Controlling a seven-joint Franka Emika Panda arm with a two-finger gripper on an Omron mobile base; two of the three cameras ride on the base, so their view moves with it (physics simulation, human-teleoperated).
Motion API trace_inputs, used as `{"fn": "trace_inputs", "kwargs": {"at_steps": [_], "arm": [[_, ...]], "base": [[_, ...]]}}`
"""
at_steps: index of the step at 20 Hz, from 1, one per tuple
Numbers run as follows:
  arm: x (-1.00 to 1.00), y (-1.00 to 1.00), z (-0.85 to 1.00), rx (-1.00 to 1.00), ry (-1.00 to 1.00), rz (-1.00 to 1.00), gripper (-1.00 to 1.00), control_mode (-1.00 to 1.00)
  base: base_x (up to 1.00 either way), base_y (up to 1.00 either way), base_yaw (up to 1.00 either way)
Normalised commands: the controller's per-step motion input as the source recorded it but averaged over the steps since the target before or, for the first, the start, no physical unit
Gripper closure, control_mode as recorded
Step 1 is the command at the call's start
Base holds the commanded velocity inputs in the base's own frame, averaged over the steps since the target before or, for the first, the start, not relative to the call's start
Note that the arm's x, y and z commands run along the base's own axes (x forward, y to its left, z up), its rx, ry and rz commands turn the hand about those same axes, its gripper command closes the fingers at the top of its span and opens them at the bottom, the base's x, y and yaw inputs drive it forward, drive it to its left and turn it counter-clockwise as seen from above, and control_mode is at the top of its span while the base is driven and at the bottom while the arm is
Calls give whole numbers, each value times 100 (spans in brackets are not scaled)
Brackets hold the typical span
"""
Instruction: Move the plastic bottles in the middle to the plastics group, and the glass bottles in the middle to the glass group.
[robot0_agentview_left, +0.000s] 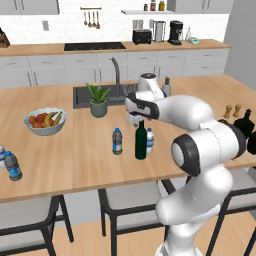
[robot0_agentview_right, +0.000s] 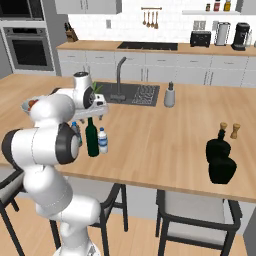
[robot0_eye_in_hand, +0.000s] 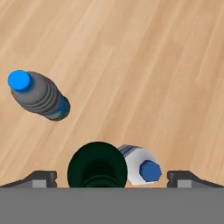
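Note:
A tall dark green glass bottle (robot0_agentview_left: 141, 142) (robot0_agentview_right: 91, 138) stands mid-counter. Beside it, close against it, is a pale plastic bottle (robot0_agentview_left: 149, 141) (robot0_agentview_right: 102, 141); a bluer plastic bottle (robot0_agentview_left: 117, 141) stands apart to the left. My gripper (robot0_agentview_left: 134, 121) (robot0_agentview_right: 99, 116) hangs open just above the green bottle's neck, holding nothing. In the hand view I look straight down on the green bottle (robot0_eye_in_hand: 97, 165), the pale bottle (robot0_eye_in_hand: 141, 166) and the other plastic bottle (robot0_eye_in_hand: 41, 96), with my gripper (robot0_eye_in_hand: 112, 179) straddling the first two. The plastics group (robot0_agentview_left: 12, 165) is at the counter's left edge. The near-black glass group (robot0_agentview_left: 245, 126) (robot0_agentview_right: 220, 156) is at the right.
A fruit bowl (robot0_agentview_left: 45, 121), a potted plant (robot0_agentview_left: 98, 101) and the sink (robot0_agentview_left: 82, 96) with its faucet lie behind the bottles. A soap dispenser (robot0_agentview_right: 170, 95) stands by the sink. Wooden shakers (robot0_agentview_left: 232, 111) (robot0_agentview_right: 229, 131) stand beside the glass group. Stools (robot0_agentview_left: 131, 200) line the near edge.

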Motion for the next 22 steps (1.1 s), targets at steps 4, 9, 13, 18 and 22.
{"fn": "trace_inputs", "kwargs": {"at_steps": [4, 9, 13, 18, 22], "arm": [[5, 9, -18, 1, 11, -3, -100, -100], [-3, 11, -24, 0, 15, -8, 100, -100], [-18, 5, -28, 0, 6, -12, 100, -100], [-16, 2, -23, 0, 0, -16, 100, -100], [-25, 0, -3, 7, 0, -20, 100, -100]], "base": [[0, 0, 0], [0, 0, 0], [0, 0, 0], [0, 0, 0], [0, 0, 0]]}}
